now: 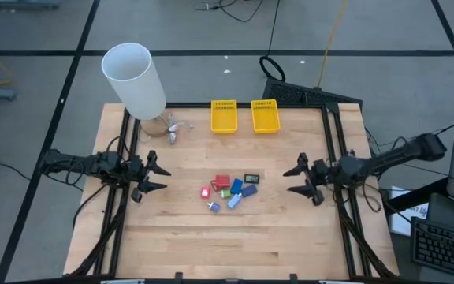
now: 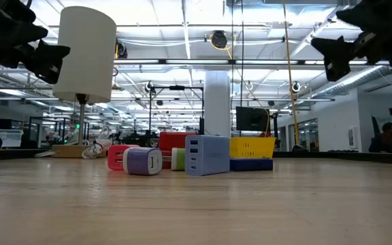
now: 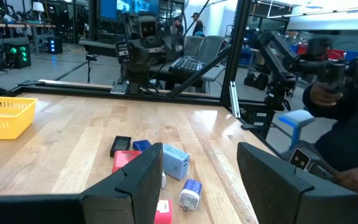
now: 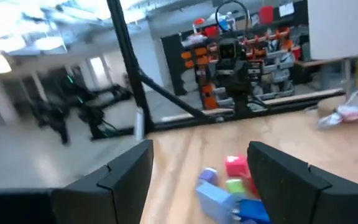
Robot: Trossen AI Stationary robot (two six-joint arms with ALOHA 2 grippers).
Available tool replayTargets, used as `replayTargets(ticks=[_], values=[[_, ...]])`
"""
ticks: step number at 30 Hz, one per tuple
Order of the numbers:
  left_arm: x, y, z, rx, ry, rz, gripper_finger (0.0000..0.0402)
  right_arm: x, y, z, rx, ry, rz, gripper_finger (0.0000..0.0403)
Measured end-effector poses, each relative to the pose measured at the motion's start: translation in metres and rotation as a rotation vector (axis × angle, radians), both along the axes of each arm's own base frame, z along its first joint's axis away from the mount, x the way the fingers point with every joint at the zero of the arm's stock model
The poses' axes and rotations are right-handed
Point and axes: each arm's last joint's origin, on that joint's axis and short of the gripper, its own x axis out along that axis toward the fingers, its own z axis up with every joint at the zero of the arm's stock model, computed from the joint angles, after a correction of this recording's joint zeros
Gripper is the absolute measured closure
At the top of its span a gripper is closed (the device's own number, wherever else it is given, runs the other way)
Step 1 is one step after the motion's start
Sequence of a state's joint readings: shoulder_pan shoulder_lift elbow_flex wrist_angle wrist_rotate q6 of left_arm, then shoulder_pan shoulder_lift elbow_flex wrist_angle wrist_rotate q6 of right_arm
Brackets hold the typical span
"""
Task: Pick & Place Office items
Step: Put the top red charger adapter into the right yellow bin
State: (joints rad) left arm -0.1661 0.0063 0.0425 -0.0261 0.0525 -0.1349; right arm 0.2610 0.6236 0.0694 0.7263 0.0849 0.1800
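A small heap of office items (image 1: 228,192) lies on the wooden table's middle: red, blue, green pieces and a black rectangular one (image 1: 251,178). It also shows in the low view (image 2: 182,155), the left wrist view (image 3: 160,165) and the right wrist view (image 4: 229,186). My left gripper (image 1: 158,175) is open and empty, above the table to the left of the heap. My right gripper (image 1: 295,179) is open and empty, above the table to the right of the heap.
Two yellow mesh baskets (image 1: 224,116) (image 1: 265,115) stand at the table's far edge. A tall white cylinder (image 1: 135,80) stands at the far left corner, with small clutter (image 1: 169,128) by its foot. A person's arm (image 3: 347,118) shows beyond the table's right side.
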Motion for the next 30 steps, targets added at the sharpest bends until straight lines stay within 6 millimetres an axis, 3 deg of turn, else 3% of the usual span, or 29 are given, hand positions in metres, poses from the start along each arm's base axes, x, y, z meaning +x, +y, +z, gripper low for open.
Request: replayTargets(ticks=[4,11,17,22,30], values=[[0.0,0.0,0.0,0.0,0.0,0.0,0.0192,0.019,0.006,-0.019,-0.145,0.177,-0.131,0.0151],[0.0,0.0,0.0,0.0,-0.001,0.001,0.0192,0.068,0.016,-0.04,-0.215,0.417,-0.247,0.0151],[0.0,0.0,0.0,0.0,-0.001,0.0,0.0192,0.114,0.028,-0.037,-0.221,0.434,-0.234,0.0149],[0.0,0.0,0.0,0.0,-0.001,0.001,0.0192,0.148,0.04,-0.031,-0.208,0.415,-0.16,0.0121],[0.0,0.0,0.0,0.0,0.0,0.001,0.0192,0.176,0.037,-0.028,-0.356,0.386,-0.183,0.0078]])
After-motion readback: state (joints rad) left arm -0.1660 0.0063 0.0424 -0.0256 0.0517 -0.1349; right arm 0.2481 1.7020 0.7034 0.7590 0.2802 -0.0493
